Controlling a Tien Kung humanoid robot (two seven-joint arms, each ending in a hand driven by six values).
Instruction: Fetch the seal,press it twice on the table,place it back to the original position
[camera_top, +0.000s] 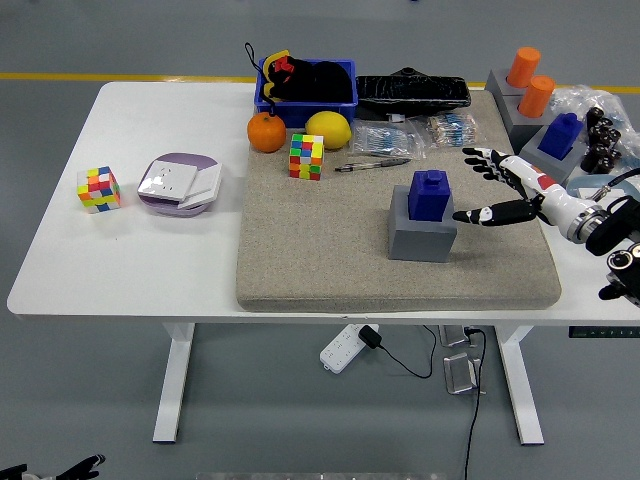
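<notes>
- 1 blue seal (431, 193) sits upright on 1 grey block (421, 230), mid-right of the tan mat (330, 260); nothing touches it
- R hand (497, 189) just right of the seal, clear of it; fingers spread wide, thumb pointing toward the grey block, holding nothing
- L hand's fingers just in the head view, at the bottom-left corner
- Far right, off the mat: 2 orange seals (531, 82) on a stepped grey stand, plus 1 more blue seal (559, 134) on its own grey block — so 2 blue, 2 orange in all
- 2 colour cubes: 1 on the mat (306, 157) near its back edge, 1 on bare table at far left (98, 189)
- 2 fruits at the mat's back-left: 1 orange (266, 132), 1 lemon (327, 129), near each other
- 1 pen (371, 165) on the mat, between the cube and the seal
- 1 blue bin (306, 85) at table's back, dark stuff inside w/ a bit of red & yellow
- 1 black pouch (412, 91) right of the bin
- 2 clear bags of small parts (385, 139) in front of the pouch
- 1 white/purple flat box (180, 184) left of the mat, beside the left cube
- White table (150, 260)
</notes>
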